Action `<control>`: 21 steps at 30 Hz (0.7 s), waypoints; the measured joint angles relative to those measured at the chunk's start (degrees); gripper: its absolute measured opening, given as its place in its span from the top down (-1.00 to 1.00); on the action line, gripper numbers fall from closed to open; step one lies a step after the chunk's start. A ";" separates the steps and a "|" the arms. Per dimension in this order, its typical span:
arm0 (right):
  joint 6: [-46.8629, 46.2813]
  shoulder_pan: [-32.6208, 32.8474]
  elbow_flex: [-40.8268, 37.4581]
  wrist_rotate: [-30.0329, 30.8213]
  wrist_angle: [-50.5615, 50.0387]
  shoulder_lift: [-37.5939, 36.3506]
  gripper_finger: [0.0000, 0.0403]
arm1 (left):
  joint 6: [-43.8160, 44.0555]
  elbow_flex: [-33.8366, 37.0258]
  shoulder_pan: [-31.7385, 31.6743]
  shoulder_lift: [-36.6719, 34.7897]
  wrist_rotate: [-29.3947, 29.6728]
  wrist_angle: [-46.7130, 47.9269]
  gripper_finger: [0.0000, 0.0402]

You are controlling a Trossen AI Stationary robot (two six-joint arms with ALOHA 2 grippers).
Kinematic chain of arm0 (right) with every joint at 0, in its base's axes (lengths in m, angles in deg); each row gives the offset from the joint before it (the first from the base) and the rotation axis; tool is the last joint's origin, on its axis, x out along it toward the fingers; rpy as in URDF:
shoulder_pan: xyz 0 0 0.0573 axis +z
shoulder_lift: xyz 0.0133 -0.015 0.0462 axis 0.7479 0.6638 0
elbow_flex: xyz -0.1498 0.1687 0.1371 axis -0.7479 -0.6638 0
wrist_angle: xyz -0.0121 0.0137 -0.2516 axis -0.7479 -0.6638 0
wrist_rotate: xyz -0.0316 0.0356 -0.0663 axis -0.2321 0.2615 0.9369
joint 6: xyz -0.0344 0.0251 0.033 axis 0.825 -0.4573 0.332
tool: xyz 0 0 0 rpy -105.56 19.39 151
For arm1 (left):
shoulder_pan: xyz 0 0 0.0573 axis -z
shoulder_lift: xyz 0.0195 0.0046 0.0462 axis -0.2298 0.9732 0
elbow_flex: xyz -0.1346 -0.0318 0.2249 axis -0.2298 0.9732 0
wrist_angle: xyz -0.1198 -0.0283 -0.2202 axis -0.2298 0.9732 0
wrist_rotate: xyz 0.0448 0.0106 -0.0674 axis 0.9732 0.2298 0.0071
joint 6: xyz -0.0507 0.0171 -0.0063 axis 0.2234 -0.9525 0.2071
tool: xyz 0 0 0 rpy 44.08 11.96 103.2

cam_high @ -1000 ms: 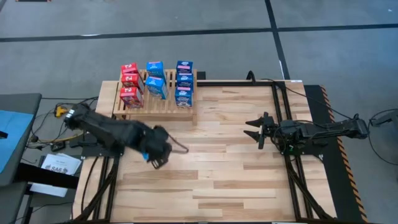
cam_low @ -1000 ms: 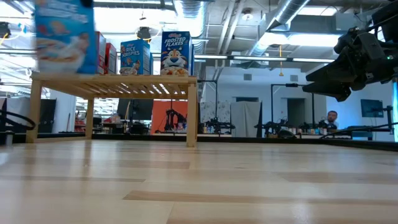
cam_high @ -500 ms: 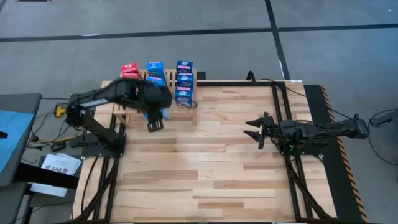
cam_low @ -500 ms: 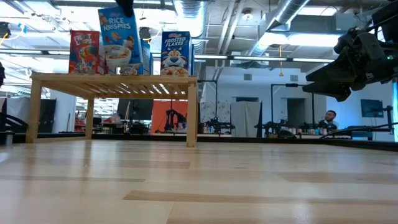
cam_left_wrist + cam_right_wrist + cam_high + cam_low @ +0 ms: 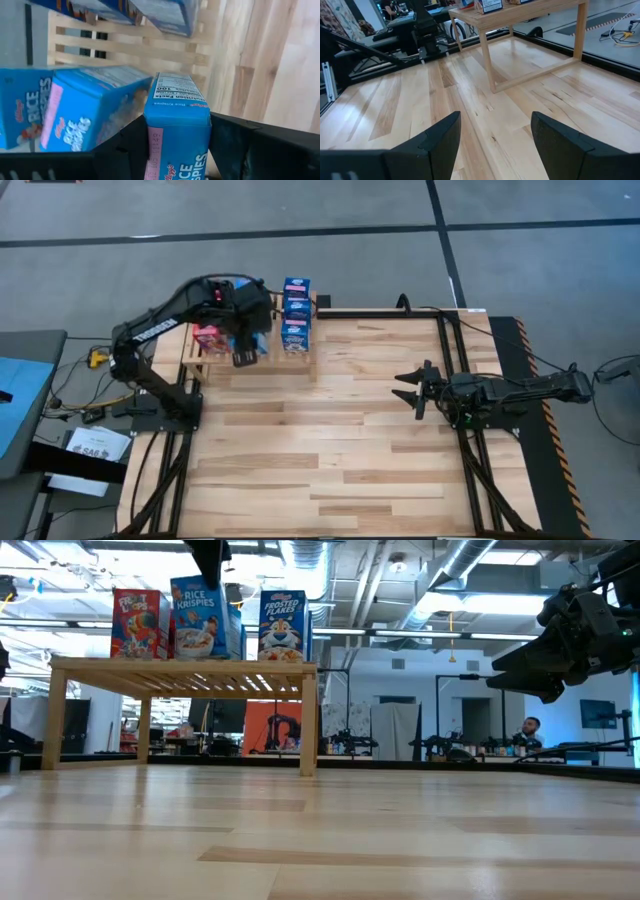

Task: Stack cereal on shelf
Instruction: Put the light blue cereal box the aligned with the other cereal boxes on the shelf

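At the table's far left corner stands the shelf [image 5: 300, 358], its slatted top carrying the cereal. Seen from above, a red box [image 5: 207, 337] shows at the shelf's left side, partly under the left arm [image 5: 160, 322], which reaches in from its base beside the table and bends over the rack. The left gripper [image 5: 245, 340] sits over the middle of the shelf, its fingers clamped on a blue box [image 5: 177, 125] — the wrist camera shows both dark fingers [image 5: 131, 145] pressed against that box's broad faces, with the nutrition panel facing the lens. Just beside it in that view lie two more blue boxes [image 5: 90, 107] marked Rice Krispies, and further blue ones line the far slats.

From table height, the held box [image 5: 197, 616] stands upright on the shelf top between a red box [image 5: 136, 622] at the left and a Frosted Flakes box [image 5: 283, 625] at the right (the gripper comes down onto it from above, only partly in frame). In the overhead view a column of blue boxes [image 5: 295, 315] runs along the shelf's right end.

Well apart, over the table's right half, the right gripper [image 5: 410, 391] hangs above bare planks, pointing left — its fingers [image 5: 435, 142] spread wide and holding nothing.
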 joint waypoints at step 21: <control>0.00 -0.01 -0.01 0.00 0.01 -0.01 -0.32 | -3.02 0.00 -3.18 1.89 -2.31 -1.32 0.16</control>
